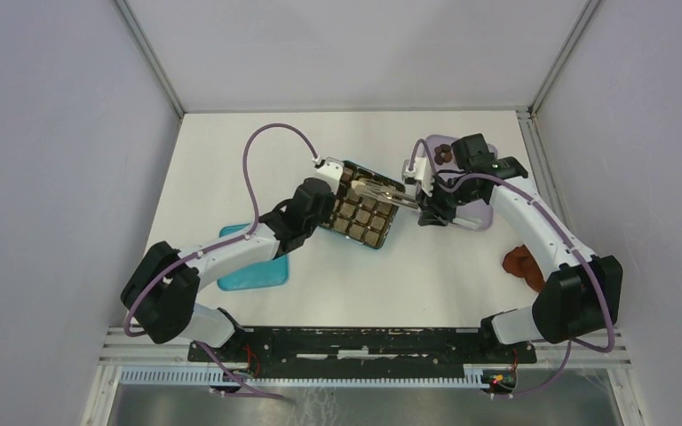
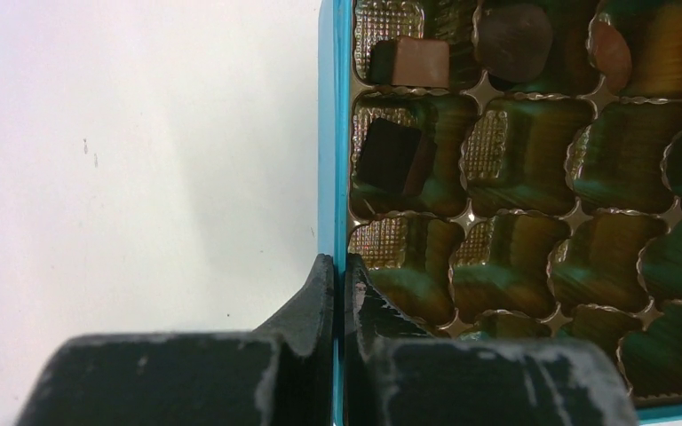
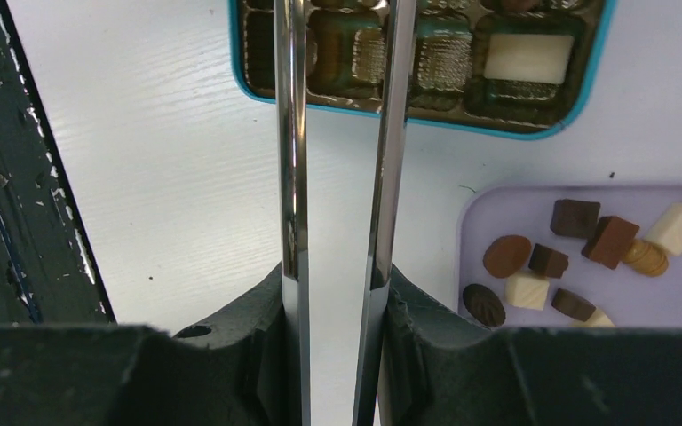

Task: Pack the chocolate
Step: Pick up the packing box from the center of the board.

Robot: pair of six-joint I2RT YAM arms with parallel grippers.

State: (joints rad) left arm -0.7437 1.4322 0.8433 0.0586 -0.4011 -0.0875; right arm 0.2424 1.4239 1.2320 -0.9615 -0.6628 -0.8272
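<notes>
A teal box (image 1: 364, 241) with a gold compartment insert lies mid-table. My left gripper (image 2: 338, 266) is shut on the box's left wall, one finger outside and one inside. A few dark and mid-brown chocolate pieces (image 2: 391, 158) sit in compartments, and a cream-white one (image 3: 528, 58) rests in a corner cell. My right gripper (image 3: 337, 284) is shut on the metal tongs (image 3: 293, 177), whose two arms stand slightly apart and reach over the box (image 3: 426, 111); their tips are above the compartments. Several loose chocolate pieces (image 3: 586, 248) lie on a lavender tray (image 3: 515, 204).
The teal lid (image 1: 253, 266) lies flat under the left forearm. A reddish-brown cloth (image 1: 524, 264) sits near the right arm's base. The lavender tray (image 1: 475, 211) stands right of the box, with chocolate pieces (image 1: 442, 151) at its far end. White walls enclose the table.
</notes>
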